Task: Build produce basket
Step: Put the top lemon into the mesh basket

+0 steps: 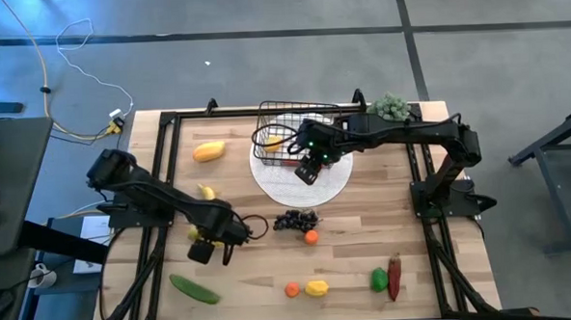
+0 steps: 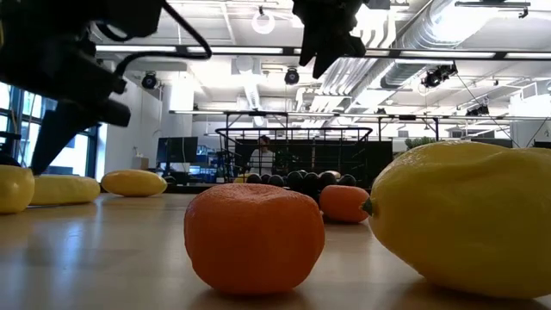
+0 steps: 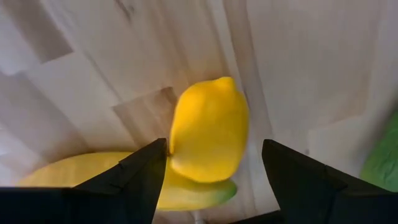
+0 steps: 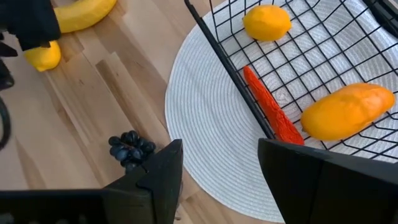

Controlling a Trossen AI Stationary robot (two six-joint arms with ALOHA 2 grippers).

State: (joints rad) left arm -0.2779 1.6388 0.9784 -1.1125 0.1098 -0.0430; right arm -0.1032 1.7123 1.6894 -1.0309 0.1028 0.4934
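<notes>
The black wire basket (image 1: 285,112) stands on a round white mat (image 1: 330,182) at the table's far middle. In the right wrist view it holds a lemon (image 4: 266,22), a red chili (image 4: 268,104) and a mango (image 4: 348,112). My right gripper (image 1: 310,169) hangs open above the mat, just near of the basket, with nothing between its fingers. My left gripper (image 3: 211,180) is open and points down over a lemon (image 3: 208,137) that lies on the table against a banana (image 3: 87,171); its fingers stand on either side of the lemon, above it.
Loose on the table lie a mango (image 1: 209,151), grapes (image 1: 295,219), an orange (image 1: 311,237), a cucumber (image 1: 194,288), another orange (image 1: 291,289), a lemon (image 1: 316,288), a green pepper (image 1: 379,279) and a red chili (image 1: 395,276). A green bushy plant (image 1: 391,105) sits at the far right corner.
</notes>
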